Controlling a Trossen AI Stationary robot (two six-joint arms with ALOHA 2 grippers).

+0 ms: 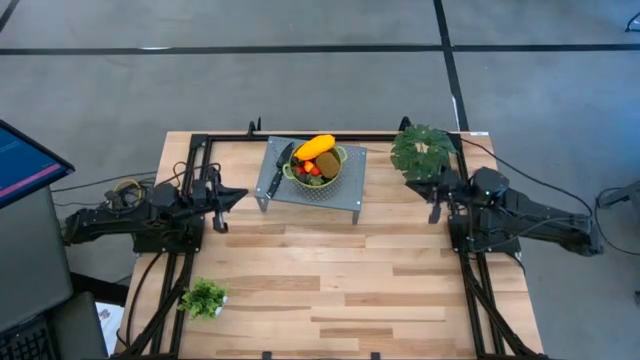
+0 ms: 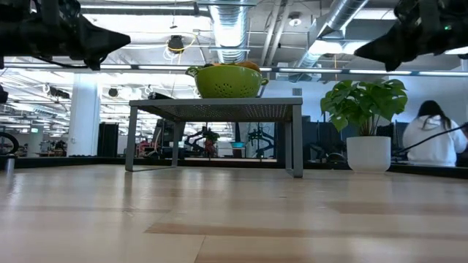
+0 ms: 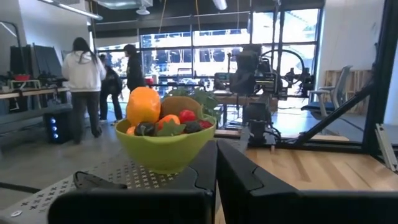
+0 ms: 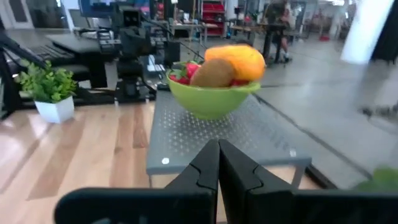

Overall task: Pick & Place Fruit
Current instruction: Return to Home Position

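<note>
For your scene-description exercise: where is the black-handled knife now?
In the high view, the knife lies on the grey shelf, just left of the green strainer bowl of fruit.

No readable text, label, brand or number anywhere; monitor at 9 o'clock shows only illegible coloured lines.

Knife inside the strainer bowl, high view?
No: the black-handled knife lies on the grey shelf, beside the green strainer bowl, not in it.
</note>
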